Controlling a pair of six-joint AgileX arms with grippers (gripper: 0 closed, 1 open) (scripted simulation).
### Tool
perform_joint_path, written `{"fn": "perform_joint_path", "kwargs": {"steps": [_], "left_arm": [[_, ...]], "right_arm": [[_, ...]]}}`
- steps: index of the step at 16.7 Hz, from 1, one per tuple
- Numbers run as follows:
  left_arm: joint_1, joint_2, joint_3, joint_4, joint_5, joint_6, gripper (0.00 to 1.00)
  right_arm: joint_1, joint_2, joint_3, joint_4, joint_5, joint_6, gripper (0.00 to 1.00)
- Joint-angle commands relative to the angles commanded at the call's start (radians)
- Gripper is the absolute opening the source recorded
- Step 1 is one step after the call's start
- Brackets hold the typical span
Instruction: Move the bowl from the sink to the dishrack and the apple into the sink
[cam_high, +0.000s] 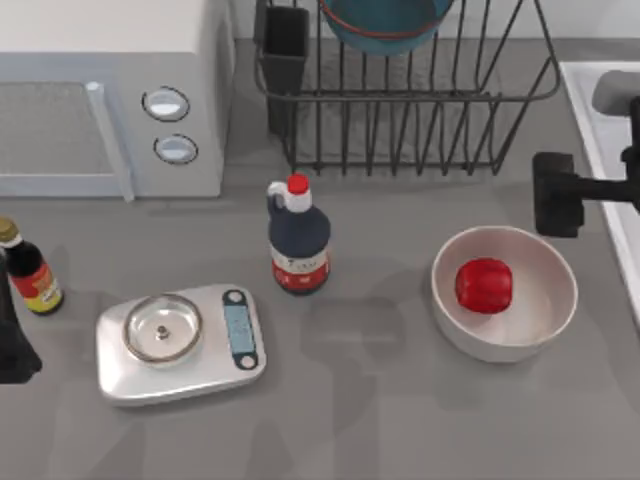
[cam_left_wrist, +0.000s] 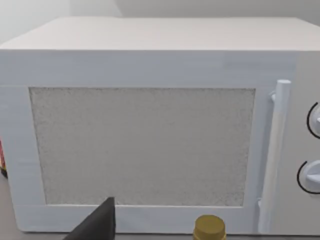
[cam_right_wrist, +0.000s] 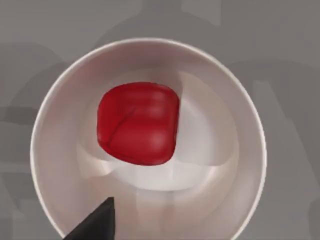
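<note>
Apple (cam_high: 484, 285) is sitting in the white bowl (cam_high: 540, 330) directly beneath my right claw (cam_high: 557, 193), whose finger spread I cannot tell.

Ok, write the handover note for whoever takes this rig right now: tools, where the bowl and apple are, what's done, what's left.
Right tool: above the table between the dishrack and the white bowl, near the sink's edge; its wrist view looks straight down on the apple. Grip state unclear.
Left tool: parked at the table's left edge by the small sauce bottle, facing the microwave.
Bowl: teal, already in the dishrack. That half is done.
Apple: lying in the white bowl, untouched.
Sink: at the table's right edge.
Left to do: grasp the apple, probably with the right tool, and place it in the sink.
</note>
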Motion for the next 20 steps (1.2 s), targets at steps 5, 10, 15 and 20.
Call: {"fn": "perform_joint_path", "kwargs": {"steps": [5,10,15,20], "left_arm": [[0.000,0.000,0.000,0.000,0.000,0.000,1.00],[0.000,0.000,0.000,0.000,0.000,0.000,1.00],[0.000,0.000,0.000,0.000,0.000,0.000,1.00],[0.000,0.000,0.000,0.000,0.000,0.000,1.00]], "right_arm": [[0.090,0.398,0.314,-0.225,0.002,0.091,1.00],[0.135,0.567,0.484,-0.325,0.014,0.134,1.00],[0.132,0.570,0.488,-0.326,0.014,0.135,1.00],[0.134,0.607,0.423,-0.231,0.015,0.135,1.00]]}}
